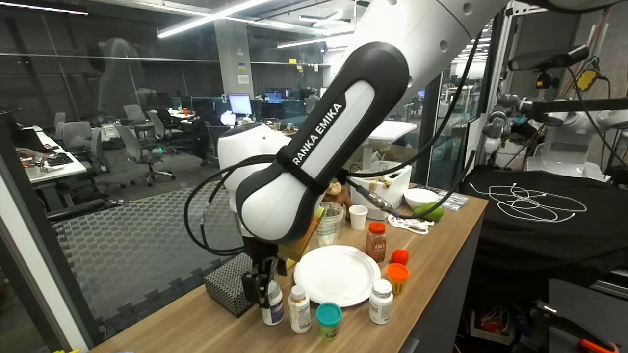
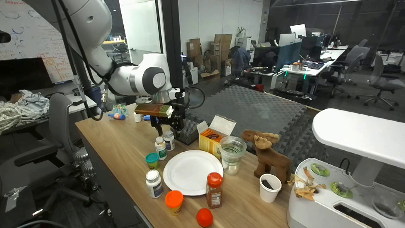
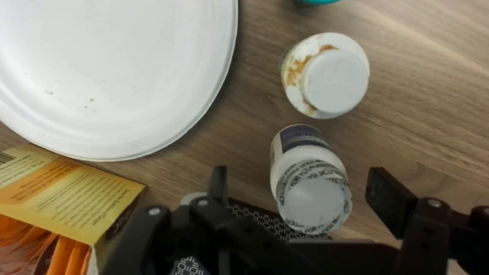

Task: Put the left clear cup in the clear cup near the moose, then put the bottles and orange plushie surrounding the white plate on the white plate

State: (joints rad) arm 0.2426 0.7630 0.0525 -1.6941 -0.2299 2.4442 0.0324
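Observation:
My gripper (image 3: pixel 302 193) is open, its fingers on either side of a white bottle with a purple label (image 3: pixel 313 200), with gaps between. In an exterior view the gripper (image 2: pixel 170 128) is just above that upright bottle (image 2: pixel 169 141). A stained white bottle (image 3: pixel 336 80) stands beside it. The white plate (image 2: pixel 190 172) is bare. Around it stand a teal-lid tub (image 2: pixel 152 161), another white bottle (image 2: pixel 154 184), an orange-lid tub (image 2: pixel 174 202) and a red-lid spice bottle (image 2: pixel 214 190). A red-orange ball-like plushie (image 2: pixel 204 217) lies nearby. Clear cups (image 2: pixel 232 158), seemingly nested, stand near the moose (image 2: pixel 269 155).
An open yellow tea box (image 2: pixel 208 145) and a black patterned box (image 1: pixel 230 287) stand close to the gripper. A paper cup (image 2: pixel 269 191) and a white planter (image 2: pixel 313 205) are near the moose. A white cable (image 1: pixel 411 224) lies near the table's edge.

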